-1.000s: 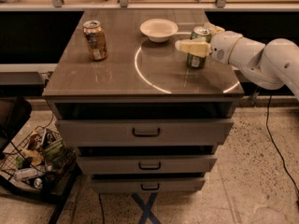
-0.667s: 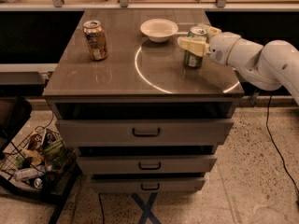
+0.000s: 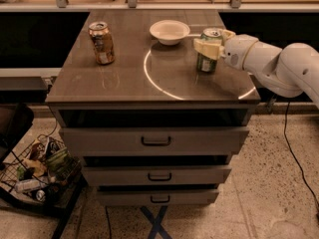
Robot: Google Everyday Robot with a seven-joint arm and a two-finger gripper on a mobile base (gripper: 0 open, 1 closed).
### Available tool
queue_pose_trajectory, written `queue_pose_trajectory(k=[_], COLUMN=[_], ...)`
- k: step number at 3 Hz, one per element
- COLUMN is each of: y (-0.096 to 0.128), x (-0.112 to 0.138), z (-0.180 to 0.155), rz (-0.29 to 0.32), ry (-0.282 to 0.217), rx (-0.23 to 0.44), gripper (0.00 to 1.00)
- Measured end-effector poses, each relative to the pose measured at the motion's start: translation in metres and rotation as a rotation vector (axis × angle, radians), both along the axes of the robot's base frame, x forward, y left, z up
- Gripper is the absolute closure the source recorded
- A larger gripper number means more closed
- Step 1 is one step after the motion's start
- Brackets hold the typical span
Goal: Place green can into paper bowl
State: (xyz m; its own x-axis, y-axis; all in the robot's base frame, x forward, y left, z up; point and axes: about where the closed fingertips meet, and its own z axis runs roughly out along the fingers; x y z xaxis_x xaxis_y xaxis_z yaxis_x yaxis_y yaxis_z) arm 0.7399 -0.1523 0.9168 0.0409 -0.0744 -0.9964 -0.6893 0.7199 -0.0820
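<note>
The green can stands upright on the right part of the table top, to the right of and a little nearer than the paper bowl. The bowl is off-white, empty, and sits at the back middle of the table. My gripper reaches in from the right on the white arm. Its pale fingers wrap around the upper half of the can, one in front and one behind. The can's base touches the table.
An orange-brown can stands at the back left of the table. A bright ring reflection lies on the table top between the cans. Drawers are below. A wire basket of rubbish sits on the floor at left.
The gripper and the green can have shifted slightly left, towards the bowl. The bowl and the orange-brown can have not moved.
</note>
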Motion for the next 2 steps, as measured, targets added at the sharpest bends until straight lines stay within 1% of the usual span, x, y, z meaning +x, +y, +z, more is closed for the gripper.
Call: queue_pose_trajectory(k=[1, 2], y=[0.000, 0.002], x=[0.002, 0.014], z=[0.026, 0.063], rz=[-0.004, -0.008], ry=[0.002, 0.007], rx=[-0.044, -0.102], gripper=[1.00, 1.00])
